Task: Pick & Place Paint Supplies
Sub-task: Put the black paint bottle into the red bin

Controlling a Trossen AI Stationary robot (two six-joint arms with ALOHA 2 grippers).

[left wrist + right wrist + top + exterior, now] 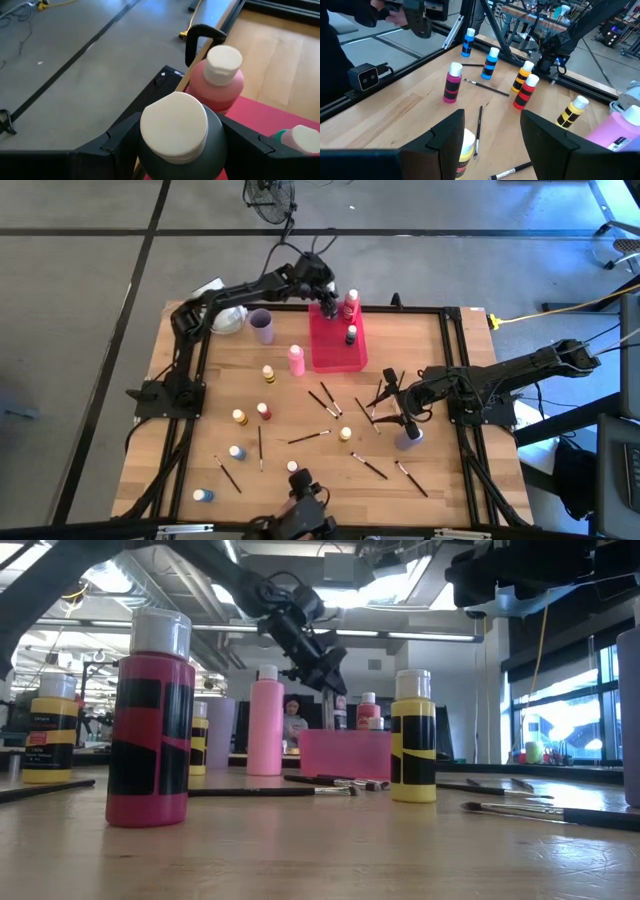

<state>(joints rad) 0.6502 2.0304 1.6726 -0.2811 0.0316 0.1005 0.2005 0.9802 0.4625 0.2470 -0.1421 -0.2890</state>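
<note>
Wooden table (300,395), light planks in a black frame, carrying all items.

Pink-red rectangular plastic tray (338,348), far centre of the table; a red bottle with a pale cap (351,304) and a dark-labelled bottle (351,335) stand inside it.

Left gripper (326,300), at the tray's far left corner, fingers closed on a dark round bottle with a cream cap (176,135), held just beside the red bottle.

Right gripper (392,402), right of centre, high over scattered brushes, fingers parted with nothing between them.

Lilac plastic cup (262,326), upright, left of the tray.

Tall pink bottle (297,358), just left of the tray's near end.

Small paint bottles, upright, spread over the left and near table: yellow-and-black (268,373), orange (239,417), red (264,411), two blue (236,452), magenta (293,470).

Thin dark pale-tipped paintbrushes (309,437), lying flat across the centre and right near area, some crossing.
</note>
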